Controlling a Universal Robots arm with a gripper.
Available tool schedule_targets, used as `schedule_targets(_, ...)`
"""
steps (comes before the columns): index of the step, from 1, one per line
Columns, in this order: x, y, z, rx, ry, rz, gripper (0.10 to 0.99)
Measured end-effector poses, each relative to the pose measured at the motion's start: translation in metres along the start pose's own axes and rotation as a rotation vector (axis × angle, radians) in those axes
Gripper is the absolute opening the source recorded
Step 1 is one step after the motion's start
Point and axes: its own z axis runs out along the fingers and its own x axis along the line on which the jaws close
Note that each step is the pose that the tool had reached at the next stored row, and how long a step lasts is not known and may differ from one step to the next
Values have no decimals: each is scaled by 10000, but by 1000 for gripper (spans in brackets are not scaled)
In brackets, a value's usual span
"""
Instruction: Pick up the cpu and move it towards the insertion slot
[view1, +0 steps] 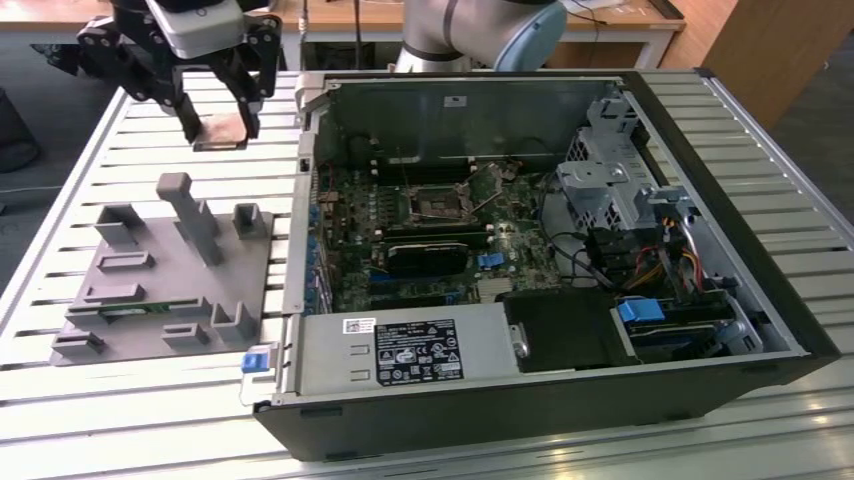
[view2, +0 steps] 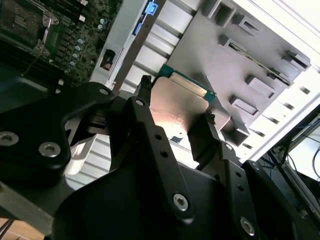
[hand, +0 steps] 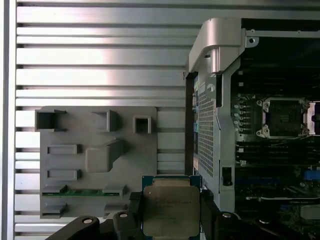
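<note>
I've got the cpu (hand: 171, 210) clamped between the fingers of the gripper (view1: 220, 128) and lifted clear above the slatted table (view1: 134, 130), beside the grey fixture (view1: 167, 275), so the pick is done, but the insertion slot (view1: 441, 205) inside the open computer case (view1: 747, 290) is well apart.

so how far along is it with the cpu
Pickup looks done: the gripper is shut on the cpu, lifted clear of the grey fixture. Left: it is still outside the computer case, short of the insertion slot on the motherboard.
</note>
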Motion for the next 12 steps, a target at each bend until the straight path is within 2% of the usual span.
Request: schedule_targets(12,-123,21,2,0,0,0,541)
